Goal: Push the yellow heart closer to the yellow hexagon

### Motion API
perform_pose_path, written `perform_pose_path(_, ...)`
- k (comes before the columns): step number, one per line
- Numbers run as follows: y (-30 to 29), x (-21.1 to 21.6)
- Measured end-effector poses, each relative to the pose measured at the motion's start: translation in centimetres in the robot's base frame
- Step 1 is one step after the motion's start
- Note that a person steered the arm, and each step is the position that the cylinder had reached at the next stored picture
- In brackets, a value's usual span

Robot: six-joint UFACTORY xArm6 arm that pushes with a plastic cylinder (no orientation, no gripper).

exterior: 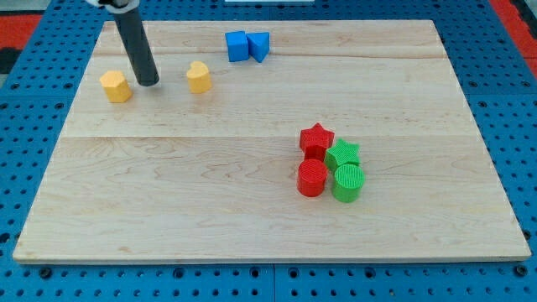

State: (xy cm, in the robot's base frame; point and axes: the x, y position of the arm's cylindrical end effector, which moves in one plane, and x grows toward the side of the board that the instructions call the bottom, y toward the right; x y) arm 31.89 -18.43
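Observation:
The yellow hexagon (116,85) lies near the board's upper left. The yellow heart (198,76) lies to its right, with a gap between them. My tip (148,82) stands on the board in that gap, closer to the hexagon and apart from both blocks. The dark rod rises from it toward the view's top left.
A blue cube (237,45) and a blue triangular block (259,45) touch each other near the top edge. A red star (316,139), green star (342,154), red cylinder (312,178) and green cylinder (348,182) cluster at the lower right. The wooden board (210,193) lies on a blue pegboard.

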Motion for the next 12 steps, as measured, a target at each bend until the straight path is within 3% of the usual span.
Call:
perform_pose_path(2, -1.6, 3.4)
perform_pose_path(6, 0.2, 2.8)
perform_pose_path(7, 0.3, 6.6)
perform_pose_path(9, 10.4, 8.2)
perform_pose_path(11, 12.0, 7.7)
perform_pose_path(12, 16.5, 7.6)
